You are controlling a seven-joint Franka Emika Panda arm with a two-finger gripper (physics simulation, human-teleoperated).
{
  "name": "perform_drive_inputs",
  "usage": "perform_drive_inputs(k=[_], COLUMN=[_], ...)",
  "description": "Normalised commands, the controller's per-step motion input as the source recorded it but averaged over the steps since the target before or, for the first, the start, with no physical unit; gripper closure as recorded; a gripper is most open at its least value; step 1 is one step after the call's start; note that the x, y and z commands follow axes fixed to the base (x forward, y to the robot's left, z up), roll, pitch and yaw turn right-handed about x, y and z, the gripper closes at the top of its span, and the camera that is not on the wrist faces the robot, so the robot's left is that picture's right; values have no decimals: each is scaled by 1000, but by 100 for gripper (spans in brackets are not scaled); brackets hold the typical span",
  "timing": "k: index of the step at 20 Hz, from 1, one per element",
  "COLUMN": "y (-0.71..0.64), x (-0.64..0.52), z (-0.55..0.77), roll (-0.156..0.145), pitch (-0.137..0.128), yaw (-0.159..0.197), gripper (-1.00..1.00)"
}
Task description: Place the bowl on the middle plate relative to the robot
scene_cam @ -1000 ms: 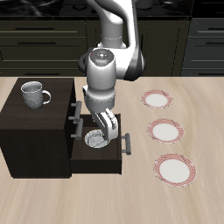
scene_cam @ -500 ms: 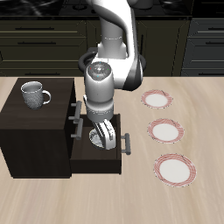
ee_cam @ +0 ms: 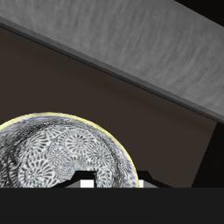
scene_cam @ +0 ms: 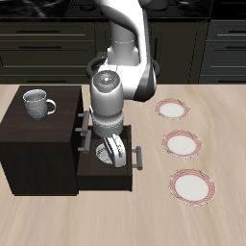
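The bowl, small and white-grey with a dark speckled inside, lies in the open drawer of the dark cabinet. My gripper has come down into the drawer at the bowl's rim, with its jaws apart and not closed on anything. In the wrist view the bowl is very close, just beyond the gripper. The middle plate, white with a red-pink striped rim, lies on the table beside the cabinet with nothing on it.
Two more identical plates lie farther back and nearer the front edge. A grey-white handled mug stands on top of the dark cabinet. The drawer's walls enclose the bowl.
The gripper has come down lower into the drawer, onto the bowl, and now covers more of it. The bowl has shifted slightly; the plates and mug have not moved.
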Motion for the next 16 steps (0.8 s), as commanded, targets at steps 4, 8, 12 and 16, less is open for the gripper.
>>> perform_drive_inputs(k=[4, 8, 12, 16], y=[-16, 109, 123, 59], x=[-10, -102, -168, -262], z=[52, 224, 294, 463], roll=[-3, 26, 24, 19], pitch=[-3, -20, -32, -62], yaw=[3, 43, 58, 53], gripper=[100, 100, 100, 100])
